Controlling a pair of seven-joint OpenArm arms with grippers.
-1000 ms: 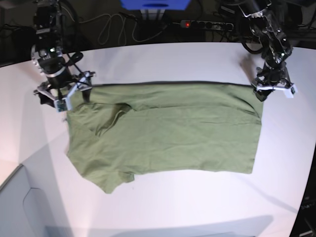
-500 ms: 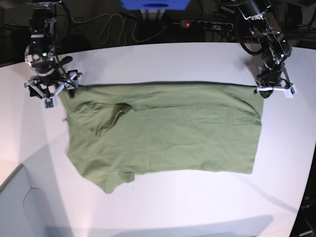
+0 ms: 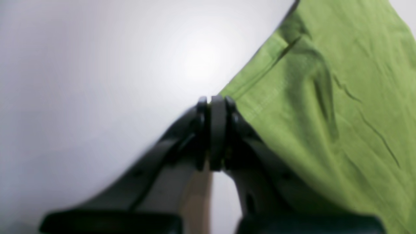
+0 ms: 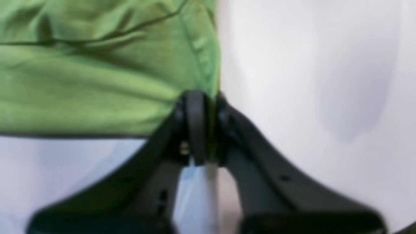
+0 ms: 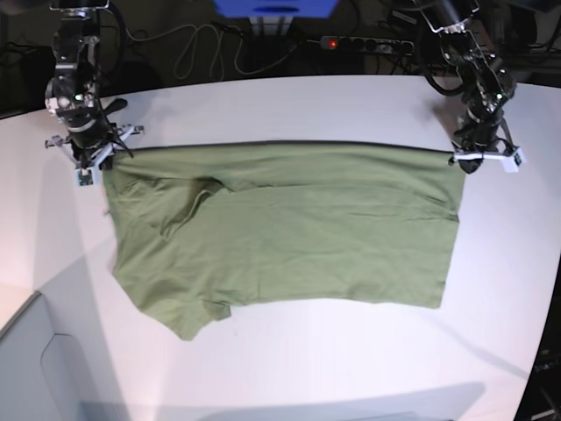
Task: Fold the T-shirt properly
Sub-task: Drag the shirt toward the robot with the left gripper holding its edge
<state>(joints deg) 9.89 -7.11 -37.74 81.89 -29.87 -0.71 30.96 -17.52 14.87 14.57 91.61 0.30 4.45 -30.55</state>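
T-shirt (image 5: 289, 228) lies spread across the middle of the white table (image 5: 289, 105) in the base view, olive green, lightly wrinkled, one sleeve poking out at lower left. Top edge is pulled into a straight dark line from upper left to upper right, w/ a gripper at each end.

Right gripper (image 5: 98, 155), upper left of base frame: jaws clenched on the shirt's corner. Wrist cam confirms, black fingers (image 4: 195, 123) pressed together w/ a sliver of green fabric pinched between them at frame center, shirt filling the upper left of that view.

Left gripper (image 5: 465, 156), upper right of base frame: also clamped. Its wrist view shows the fingertips (image 3: 217, 130) closed tight at center, hemmed corner of the cloth meeting them, fabric running off to the right side of frame. Both wrist shots are blurry, so finer detail isn't readable.

A power strip (image 5: 368, 43) w/ a red light sits behind the table, top center.
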